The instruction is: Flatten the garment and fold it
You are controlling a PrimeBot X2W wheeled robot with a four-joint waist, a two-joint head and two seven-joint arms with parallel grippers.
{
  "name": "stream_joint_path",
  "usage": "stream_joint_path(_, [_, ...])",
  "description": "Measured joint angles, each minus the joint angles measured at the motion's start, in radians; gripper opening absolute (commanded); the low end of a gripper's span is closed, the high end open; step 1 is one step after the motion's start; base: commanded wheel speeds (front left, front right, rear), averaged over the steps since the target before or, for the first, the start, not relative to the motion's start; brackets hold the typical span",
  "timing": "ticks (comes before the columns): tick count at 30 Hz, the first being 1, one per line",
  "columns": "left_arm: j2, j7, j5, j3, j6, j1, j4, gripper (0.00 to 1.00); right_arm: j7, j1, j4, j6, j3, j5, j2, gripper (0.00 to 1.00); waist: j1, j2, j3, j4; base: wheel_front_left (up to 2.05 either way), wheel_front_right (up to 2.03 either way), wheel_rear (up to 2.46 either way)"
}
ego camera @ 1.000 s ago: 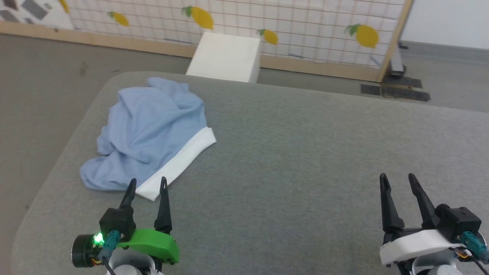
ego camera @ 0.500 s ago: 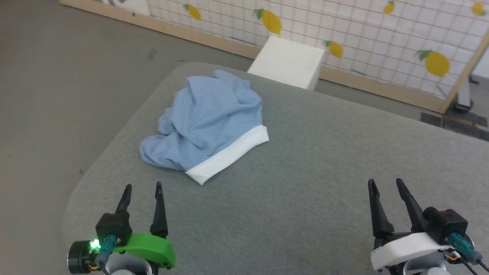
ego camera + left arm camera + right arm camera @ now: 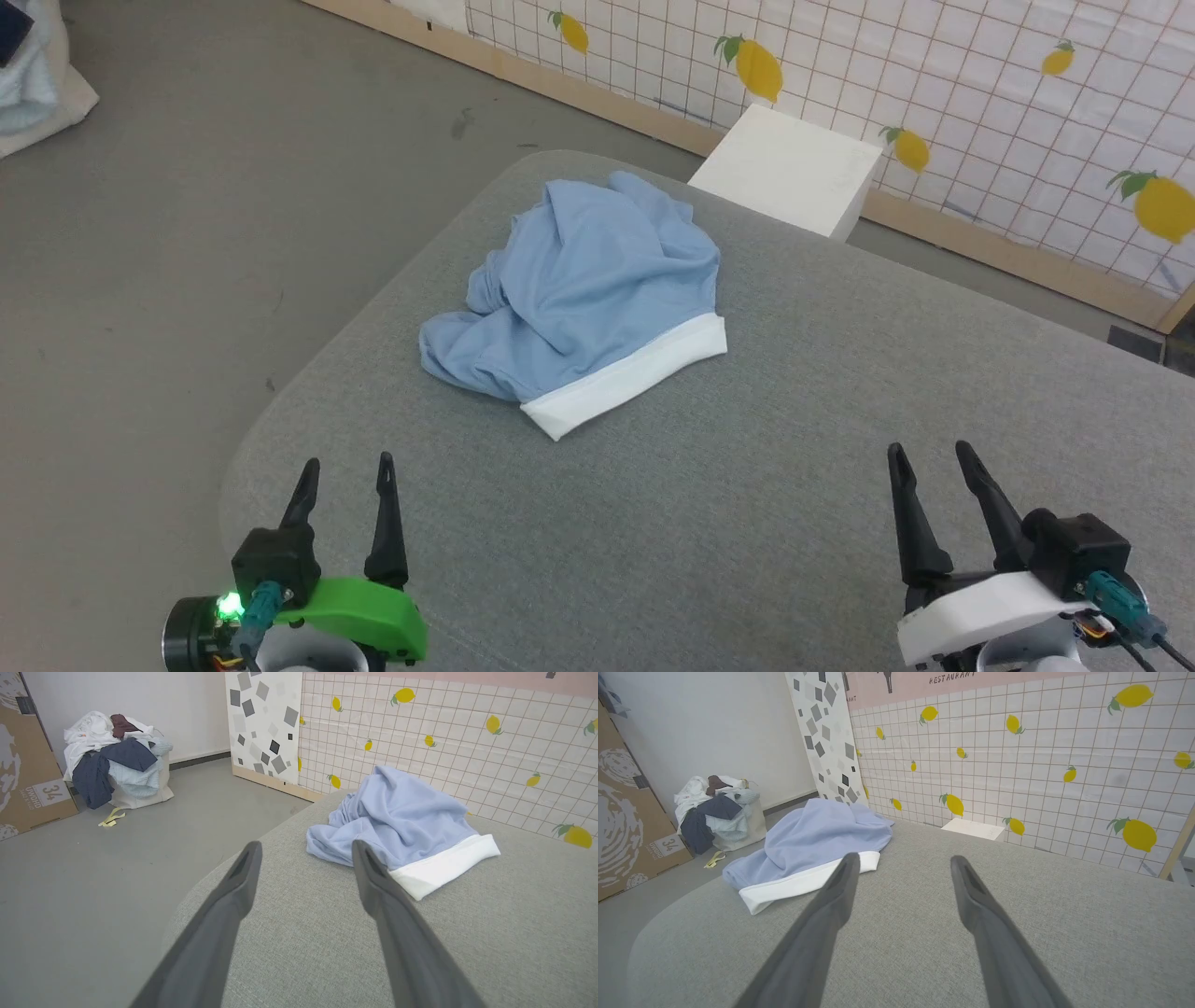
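Garment [image 3: 579, 280] unmoved; only view shifted.

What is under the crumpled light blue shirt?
The garment lies bunched on the grey padded surface, which shows around it. Anything beneath its folds is hidden.

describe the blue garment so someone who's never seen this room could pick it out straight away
Find the large grey padded table in front of the lemon-print wall. Near its far left corner, close to the white box, lies the garment, a crumpled light-blue heap. Unlike the mixed laundry pile on the floor, it is one colour with a broad white band along its near edge.
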Motion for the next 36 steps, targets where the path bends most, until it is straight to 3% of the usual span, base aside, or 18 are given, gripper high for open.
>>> stream_joint_path(10, [0.000, 0.000, -0.006, 0.010, -0.002, 0.005, -0.001, 1.00, 0.000, 0.001, 0.006, 0.000, 0.008, 0.008, 0.000, 1.00, 0.0000, 0.0000, -0.004, -0.002, 0.00, 0.00, 0.00])
stream_joint_path(17, [0.001, 0.000, -0.057, 0.029, -0.038, -0.027, 0.001, 1.00, 0.000, 0.000, 0.006, 0.000, 0.009, 0.006, 0.000, 1.00, 0.0000, 0.0000, 0.013, -0.010, 0.00, 0.00, 0.00])
stream_joint_path(22, [0.019, 0.000, -0.070, 0.034, -0.063, -0.148, 0.024, 1.00, 0.000, -0.003, 0.004, 0.000, 0.007, -0.008, 0.000, 1.00, 0.0000, 0.0000, 0.040, -0.023, 0.00, 0.00, 0.00])
stream_joint_path(28, [0.059, 0.013, -0.105, 0.032, -0.088, -0.334, 0.143, 1.00, 0.008, -0.034, -0.011, 0.000, 0.001, -0.044, 0.000, 1.00, 0.0000, 0.0000, 0.089, -0.048, 0.00, 0.00, 0.00])
stream_joint_path(36, [0.099, 0.155, -0.198, 0.027, -0.106, -0.628, 0.384, 1.00, 0.053, -0.065, -0.060, 0.000, -0.007, -0.087, 0.000, 1.00, 0.0000, 0.0000, 0.177, -0.104, 0.00, 0.00, 0.00])
